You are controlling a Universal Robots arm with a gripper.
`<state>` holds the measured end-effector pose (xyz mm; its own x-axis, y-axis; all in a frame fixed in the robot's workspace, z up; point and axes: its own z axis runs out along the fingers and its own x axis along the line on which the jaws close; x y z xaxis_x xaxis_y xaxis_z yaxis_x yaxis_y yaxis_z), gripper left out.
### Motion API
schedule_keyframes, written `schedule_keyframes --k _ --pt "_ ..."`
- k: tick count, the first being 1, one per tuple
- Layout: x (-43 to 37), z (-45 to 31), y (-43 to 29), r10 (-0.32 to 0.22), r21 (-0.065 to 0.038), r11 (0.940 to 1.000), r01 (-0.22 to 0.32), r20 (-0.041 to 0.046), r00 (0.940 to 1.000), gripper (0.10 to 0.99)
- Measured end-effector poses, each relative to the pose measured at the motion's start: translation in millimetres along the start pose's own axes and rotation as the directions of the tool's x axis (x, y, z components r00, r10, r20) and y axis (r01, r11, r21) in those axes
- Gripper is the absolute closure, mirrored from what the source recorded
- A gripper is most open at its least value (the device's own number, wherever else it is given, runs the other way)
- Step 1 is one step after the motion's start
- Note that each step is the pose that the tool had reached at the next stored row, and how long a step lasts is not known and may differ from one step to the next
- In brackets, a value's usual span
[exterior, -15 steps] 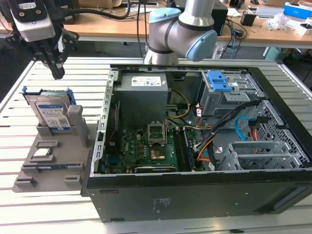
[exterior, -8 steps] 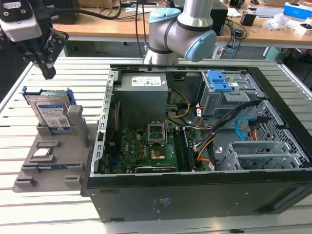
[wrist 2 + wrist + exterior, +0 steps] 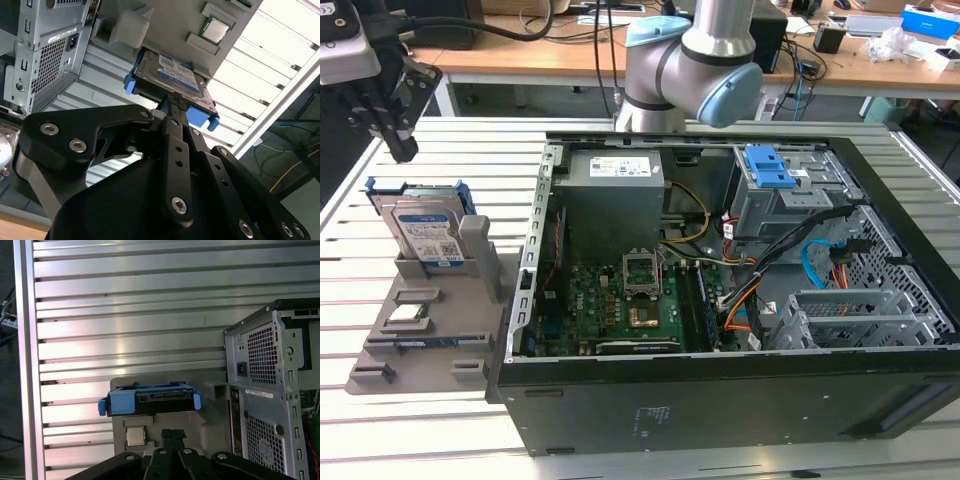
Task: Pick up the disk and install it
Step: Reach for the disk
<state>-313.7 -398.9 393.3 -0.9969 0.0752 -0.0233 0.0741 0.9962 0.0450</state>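
**Item: disk** (image 3: 425, 235). Silver drive in a blue carrier (image 3: 149, 401). It stands on edge in a grey holder (image 3: 440, 330), just outside the open computer case (image 3: 720, 400), at the case wall on the exterior view's left.

**Item: end effector** (image 3: 400, 145). It hangs above the disk, apart from it, a little farther from the case than the disk is. Its fingers are drawn narrow with nothing between them (both wrist views show the tips close together).

**Step in hand, as judged:** the approach to grasp. The fingers would need to spread before descent. Done well, they straddle the disk's flat faces, centred between the carrier's blue ends, and come straight down.

**Edges:** the holder's upright posts flank the disk. A small square chip (image 3: 408, 313) lies in the holder, on about the same side of the case.

**Open room:** the slatted tabletop (image 3: 420, 440) away from the case is bare. Air above the case looks free toward the drive cage (image 3: 767, 168) inside it.
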Motion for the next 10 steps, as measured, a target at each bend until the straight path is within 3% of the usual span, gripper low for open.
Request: schedule_keyframes --k 10 --pt "23.9 -0.6 -1.8 0.0 0.0 1.0 0.0 0.0001 1.0 0.98"
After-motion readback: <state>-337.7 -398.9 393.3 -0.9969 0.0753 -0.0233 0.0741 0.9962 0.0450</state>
